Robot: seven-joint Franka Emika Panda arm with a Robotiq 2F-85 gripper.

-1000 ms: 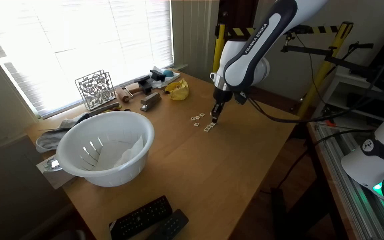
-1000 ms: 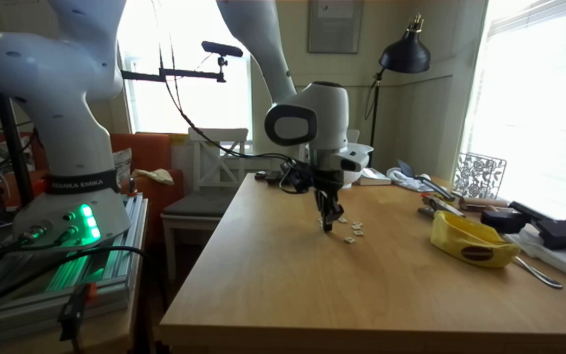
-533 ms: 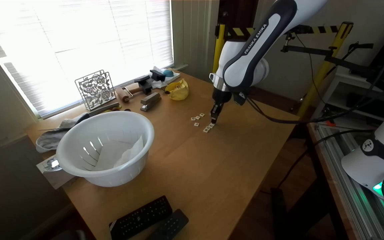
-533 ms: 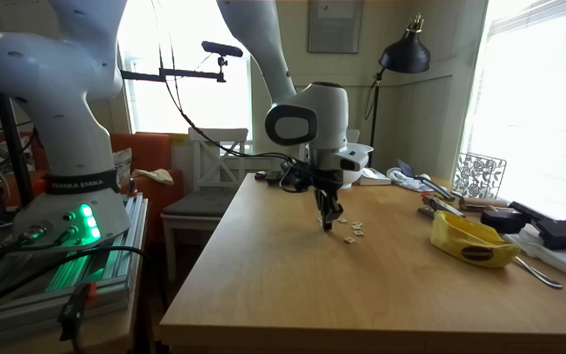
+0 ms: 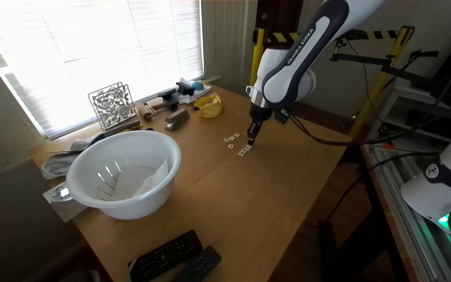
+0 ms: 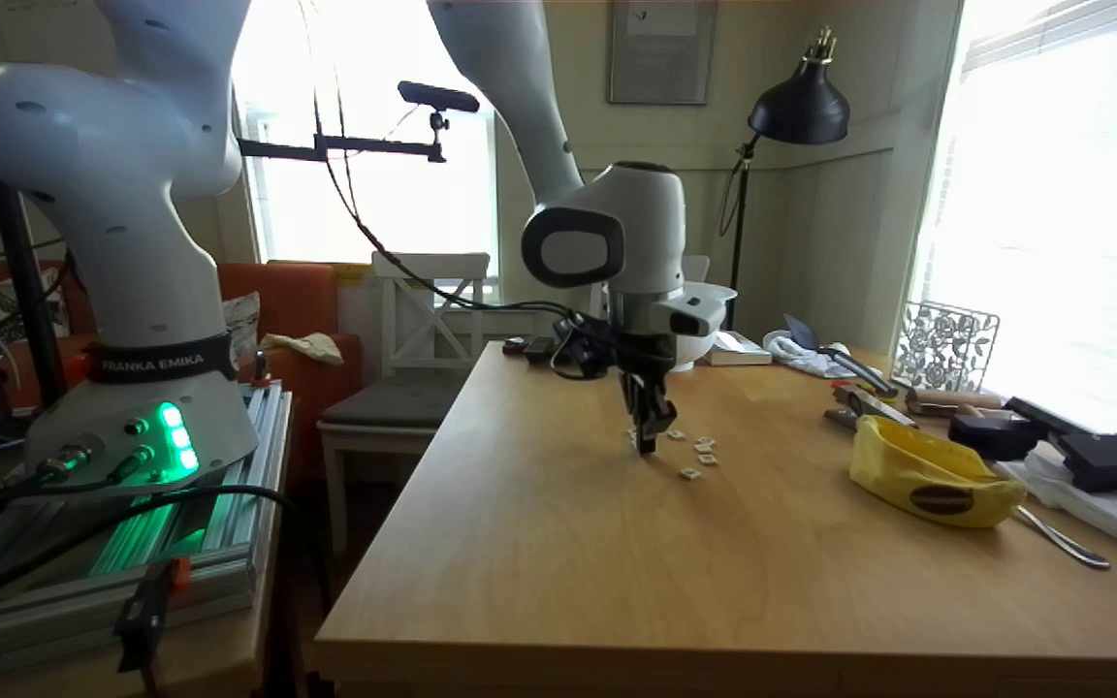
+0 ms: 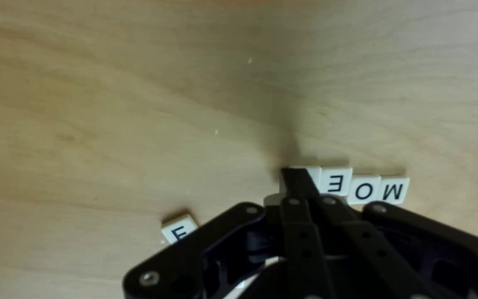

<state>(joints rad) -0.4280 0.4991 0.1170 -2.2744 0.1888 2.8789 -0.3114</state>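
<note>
A row of tiles (image 7: pixel 344 182) sits edge to edge on the table (image 5: pixel 249 203), perhaps for reading together. In an exterior view the gripper (image 5: pixel 251 142) stands at the row's far end, closed and, I think, empty, likely for one slim tip; loose tiles (image 5: pixel 232 138) lie left.

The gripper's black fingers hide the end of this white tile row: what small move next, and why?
Probably raise the shut black two-fingered gripper slightly: in the wrist view it hides most of the white square end tile, beside the white tile lettered E. That could show its face and whether it lines up.
</note>
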